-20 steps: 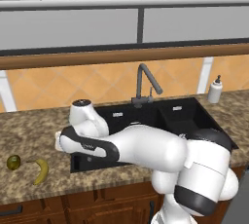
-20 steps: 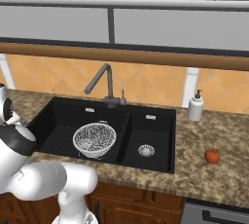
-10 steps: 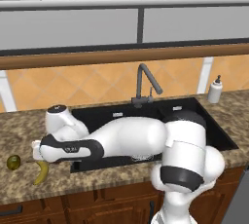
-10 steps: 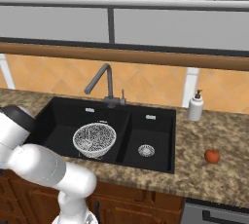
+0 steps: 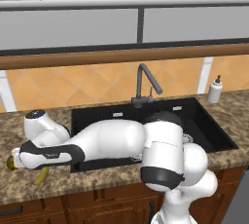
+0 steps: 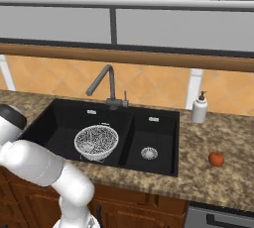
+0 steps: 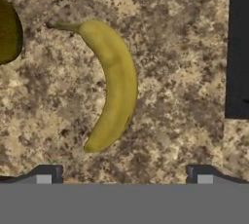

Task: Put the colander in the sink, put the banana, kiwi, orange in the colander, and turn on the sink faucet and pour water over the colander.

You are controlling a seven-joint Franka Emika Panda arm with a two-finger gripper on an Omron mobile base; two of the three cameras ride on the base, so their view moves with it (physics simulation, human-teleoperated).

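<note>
The colander (image 6: 96,142) sits in the sink's (image 6: 59,114) large left basin, ready for fruit. The open tool (image 7: 124,172) hovers over the banana (image 7: 112,84) on the left desk (image 7: 175,47), kiwi (image 7: 8,30) just beside.

Flat, even rendered light, bright in all three views.
Shadows are soft: a faint one hugs the banana (image 7: 114,82) on the counter (image 7: 170,47). The sink (image 6: 64,118) reads near-black. The hand view looks soft and pixelated; no glare, no edge distortion.
</note>
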